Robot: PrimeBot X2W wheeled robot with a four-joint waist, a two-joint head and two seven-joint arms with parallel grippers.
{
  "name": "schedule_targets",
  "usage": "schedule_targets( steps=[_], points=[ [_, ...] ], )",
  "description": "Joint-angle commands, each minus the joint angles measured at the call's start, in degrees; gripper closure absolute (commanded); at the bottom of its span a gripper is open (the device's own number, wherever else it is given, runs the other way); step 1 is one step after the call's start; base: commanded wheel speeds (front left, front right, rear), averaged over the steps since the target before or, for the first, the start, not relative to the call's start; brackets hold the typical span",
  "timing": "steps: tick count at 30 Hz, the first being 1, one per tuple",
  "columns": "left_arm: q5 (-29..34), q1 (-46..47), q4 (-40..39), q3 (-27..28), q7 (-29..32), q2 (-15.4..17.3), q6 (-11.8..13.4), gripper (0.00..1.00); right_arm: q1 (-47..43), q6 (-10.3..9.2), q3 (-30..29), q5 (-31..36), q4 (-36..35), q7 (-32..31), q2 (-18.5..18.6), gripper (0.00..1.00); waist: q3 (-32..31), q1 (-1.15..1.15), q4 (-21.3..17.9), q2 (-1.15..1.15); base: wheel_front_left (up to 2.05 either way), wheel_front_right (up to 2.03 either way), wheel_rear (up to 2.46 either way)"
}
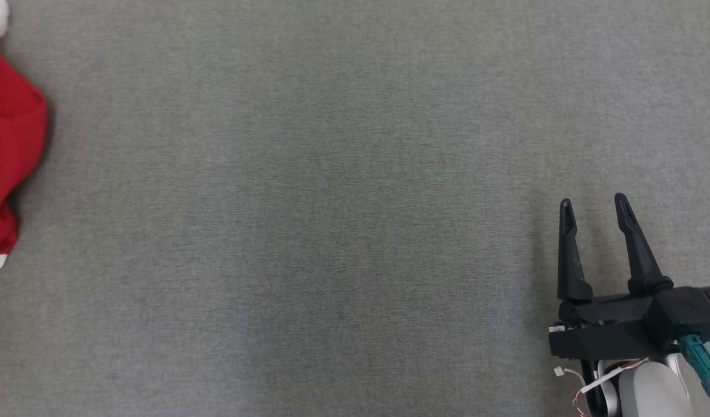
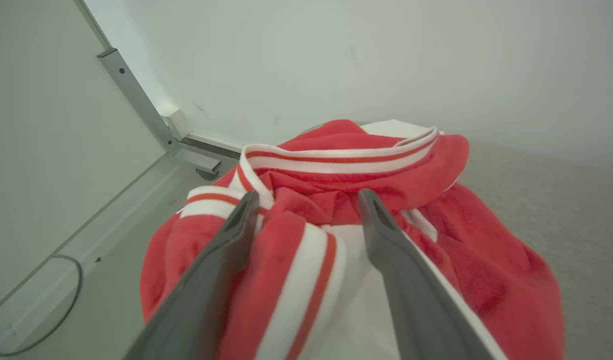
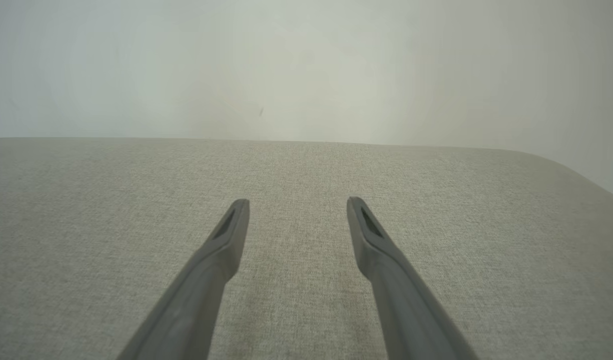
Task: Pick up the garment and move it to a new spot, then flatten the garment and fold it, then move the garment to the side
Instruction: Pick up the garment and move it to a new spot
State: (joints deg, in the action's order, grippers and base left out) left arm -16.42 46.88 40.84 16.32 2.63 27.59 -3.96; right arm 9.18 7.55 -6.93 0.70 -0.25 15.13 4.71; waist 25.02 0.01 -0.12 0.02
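Pointing at one red-and-white garment [image 1: 10, 145] bunched at the left edge of the bench [image 1: 332, 202], my left gripper [image 2: 307, 200] stands wide, unclamped; my right gripper [image 1: 592, 201], equally wide and empty, sits near the right edge.

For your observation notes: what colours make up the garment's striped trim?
The trim is white with a red stripe; left wrist view.

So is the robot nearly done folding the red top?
No, it's right at the start. Nothing looks done yet: the red top lies crumpled at the left edge of the grey table. In hand: the left claw is open right at the heap, looking ready to grab. The right claw is open over bare table. Left to do: lifting, moving, flattening, folding and setting aside.
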Motion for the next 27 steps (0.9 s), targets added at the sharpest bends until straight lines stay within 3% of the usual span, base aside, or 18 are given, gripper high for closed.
schedule_targets(
  steps=[1,10,11,12,18,27],
  points=[
    [0.41,0.26,1.12,-0.05,1.18,0.91,0.34,0.00,0.43,-0.12,0.22,0.35,-0.22,0.04,-0.28,0.00,0.70,-0.01,-1.01,-0.02,0.00,0.00,0.00],
    [-0.69,0.92,7.90,-1.06,11.78,0.48,1.96,0.00,-0.29,-0.12,0.68,0.34,0.24,0.04,-0.54,0.00,-0.71,-0.01,-1.44,-0.02,0.00,0.00,0.00],
    [-0.43,0.74,7.55,-1.34,11.31,0.48,1.84,0.74,-0.27,-0.12,0.71,0.35,0.27,0.04,-0.58,0.00,-0.94,-0.01,-1.48,-0.02,0.00,0.00,0.00],
    [-0.27,0.79,6.81,-1.30,9.92,0.65,1.96,1.00,-0.24,-0.12,0.77,0.35,0.29,0.04,-0.63,0.00,-1.14,-0.01,-1.53,-0.02,0.00,0.00,0.00],
    [0.31,0.64,3.55,-1.39,1.48,0.78,2.43,1.00,-1.05,-0.12,0.09,-0.08,0.77,0.04,-0.74,0.00,-3.56,-0.01,-1.26,-0.02,0.00,0.00,0.00],
    [0.52,3.96,-4.67,-3.66,-7.00,0.38,-0.08,1.00,-2.68,-0.12,0.23,-0.73,1.93,0.04,-1.26,0.00,-9.02,-0.01,-0.56,-0.02,0.00,0.00,0.00]
  ],
)
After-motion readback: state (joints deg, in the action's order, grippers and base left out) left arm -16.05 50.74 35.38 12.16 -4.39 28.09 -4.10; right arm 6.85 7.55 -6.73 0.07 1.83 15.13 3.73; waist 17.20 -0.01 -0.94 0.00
